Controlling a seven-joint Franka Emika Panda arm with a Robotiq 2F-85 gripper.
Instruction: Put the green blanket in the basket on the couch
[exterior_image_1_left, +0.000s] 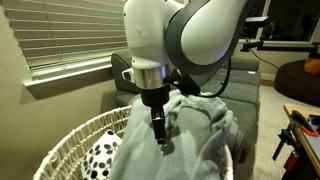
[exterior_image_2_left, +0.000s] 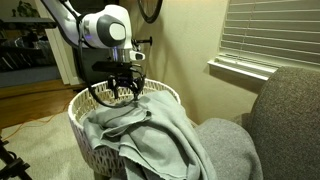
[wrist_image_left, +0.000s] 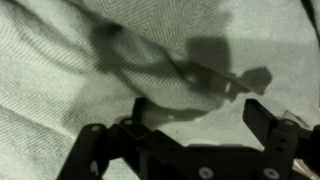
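Green blanket (exterior_image_1_left: 200, 128) draped across basket (exterior_image_1_left: 68, 142) beside couch (exterior_image_2_left: 285, 110). Part lies inside, big fold spills over rim onto seat cushion. Spotted white cloth (exterior_image_1_left: 100, 156) sits in basket beside it.

Step, my read: get overhang in. Pinch thick rumple near rim, not single layer; lift clear of wicker, drop toward basket centre. Fleece likely to slide back out.

Claw (exterior_image_1_left: 160, 138) jaws wide apart, empty, just above blanket. Contact unclear; wrist view shows only fabric, claw and claw shadow.

The arm (exterior_image_1_left: 165, 35) wears glossy white rounded shells with dark grey joint bands. Its gripper (exterior_image_1_left: 162, 138) is black. A black cable (exterior_image_1_left: 226, 72) runs alongside.
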